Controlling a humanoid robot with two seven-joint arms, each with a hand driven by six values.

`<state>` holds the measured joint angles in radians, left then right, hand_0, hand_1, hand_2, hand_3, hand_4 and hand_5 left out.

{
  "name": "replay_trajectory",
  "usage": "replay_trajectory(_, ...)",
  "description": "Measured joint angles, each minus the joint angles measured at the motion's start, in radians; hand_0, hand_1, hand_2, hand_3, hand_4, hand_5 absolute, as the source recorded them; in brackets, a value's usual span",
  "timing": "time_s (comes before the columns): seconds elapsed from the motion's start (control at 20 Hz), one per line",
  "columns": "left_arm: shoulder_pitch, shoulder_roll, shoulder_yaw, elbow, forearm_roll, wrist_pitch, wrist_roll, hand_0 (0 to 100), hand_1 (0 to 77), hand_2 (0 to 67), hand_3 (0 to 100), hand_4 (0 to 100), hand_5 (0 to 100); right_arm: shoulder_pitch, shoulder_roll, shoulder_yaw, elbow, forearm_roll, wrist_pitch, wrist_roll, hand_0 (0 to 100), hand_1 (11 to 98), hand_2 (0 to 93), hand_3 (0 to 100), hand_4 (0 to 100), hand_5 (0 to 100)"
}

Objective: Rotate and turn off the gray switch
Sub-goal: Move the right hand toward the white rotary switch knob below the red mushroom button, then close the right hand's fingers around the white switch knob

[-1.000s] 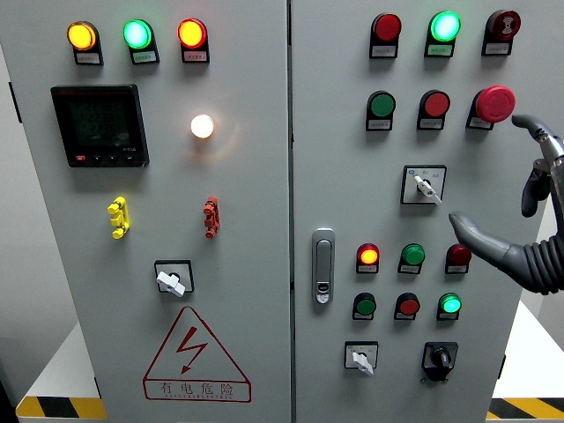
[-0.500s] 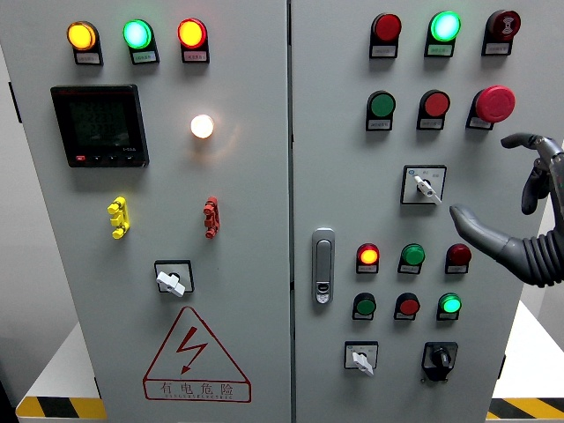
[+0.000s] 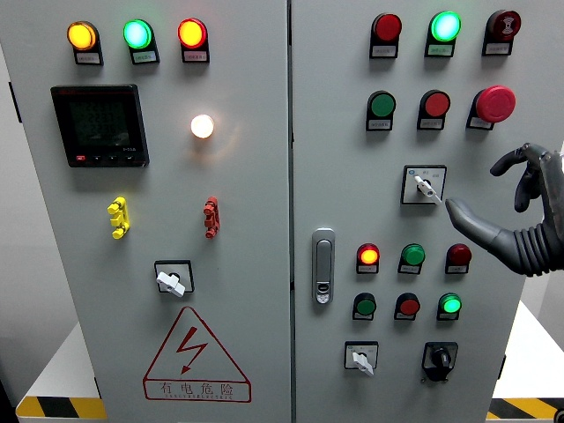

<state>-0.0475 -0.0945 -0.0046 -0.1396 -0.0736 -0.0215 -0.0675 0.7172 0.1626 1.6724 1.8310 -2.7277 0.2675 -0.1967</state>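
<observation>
A gray electrical cabinet (image 3: pixel 264 220) with two doors is seen head-on. The gray switch (image 3: pixel 425 186), a small rotary knob on a square black-framed plate, is mounted on the right door, in its upper middle part, below the row holding a green button (image 3: pixel 382 106), a red button (image 3: pixel 435 105) and a large red mushroom button (image 3: pixel 495 103). The knob's pointer is angled toward the lower right.

The right hand (image 3: pixel 515 211) is brought in from the right edge of the view. Its fingers are spread apart and nothing is held. The thumb (image 3: pixel 467 220) is extended to the left, with its tip just beside the lower right corner of the switch plate; contact with the plate cannot be confirmed. The remaining fingers (image 3: pixel 520 163) are curved and raised to the right of the switch, clear of the knob. The left hand is not seen.

Below the switch, a lit red lamp (image 3: pixel 368 256), a green lamp (image 3: pixel 412 256) and a dark red lamp (image 3: pixel 458 256) are set in a row. A metal door handle (image 3: pixel 323 264) is fitted at the left edge of the right door. On the left door, a black display (image 3: pixel 99 125), a glowing white lamp (image 3: pixel 202 126) and a triangular warning sign (image 3: pixel 196 357) are noted.
</observation>
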Motion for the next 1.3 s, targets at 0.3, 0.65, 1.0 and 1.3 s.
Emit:
replay_trajectory(0.3, 0.0, 0.001, 0.0, 0.0, 0.0, 0.0, 0.0, 0, 0.0, 13.2, 18, 10, 12, 0.012, 0.0, -0.018, -0.028, 0.002, -0.002, -0.034, 0, 35.5, 57.1, 89, 73, 94)
replay_trajectory(0.65, 0.0, 0.0, 0.0, 0.0, 0.0, 0.0, 0.0, 0, 0.0, 13.2, 18, 9, 12, 0.031, 0.0, -0.064, -0.069, 0.002, -0.006, -0.069, 0, 34.9, 58.3, 89, 73, 94)
replay_trajectory(1.0, 0.0, 0.001, 0.0, 0.0, 0.0, 0.0, 0.0, 0, 0.0, 13.2, 18, 10, 12, 0.052, -0.0007, -0.09, -0.102, 0.002, -0.013, -0.087, 0, 33.8, 59.3, 90, 73, 94)
replay_trajectory(1.3, 0.0, 0.0, 0.0, 0.0, 0.0, 0.0, 0.0, 0, 0.0, 13.2, 18, 10, 12, 0.054, -0.0009, -0.097, -0.12, 0.002, -0.014, -0.09, 0, 33.0, 59.7, 90, 74, 95)
